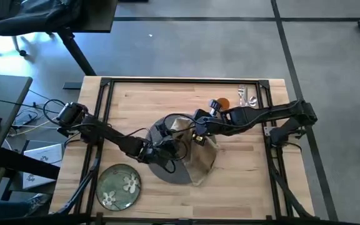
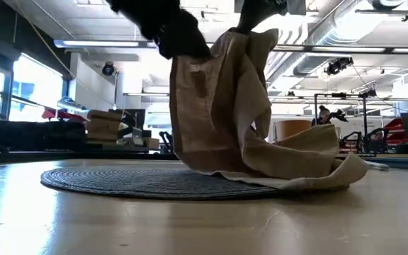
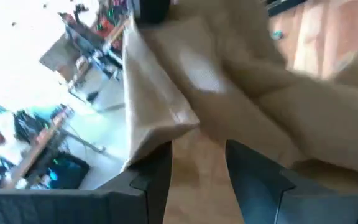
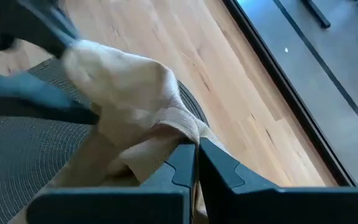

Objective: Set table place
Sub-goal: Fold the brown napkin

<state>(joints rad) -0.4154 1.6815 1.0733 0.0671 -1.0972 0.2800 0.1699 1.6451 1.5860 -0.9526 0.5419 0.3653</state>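
Placemat [image 2: 147, 182] under finger-held napkin [image 2: 239, 120].

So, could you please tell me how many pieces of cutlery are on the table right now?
3, as far as the high view shows: silver cutlery bunched at the table's far right corner, beside the orange cup. They overlap, so the count is uncertain.

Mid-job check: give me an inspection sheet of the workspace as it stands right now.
Surface: table, light wood, black frame.
Job's things: napkin lifted by both arms, lower end draped on placemat; plate on the table's near-left corner; cup and cutlery far right.
Clutter: nothing seen.
Grippers: left gripper fingers around napkin cloth; right gripper shut on a napkin edge.
Cables: loose bundle off the table's left edge.
Surroundings: grey desk, office chair, workshop behind.
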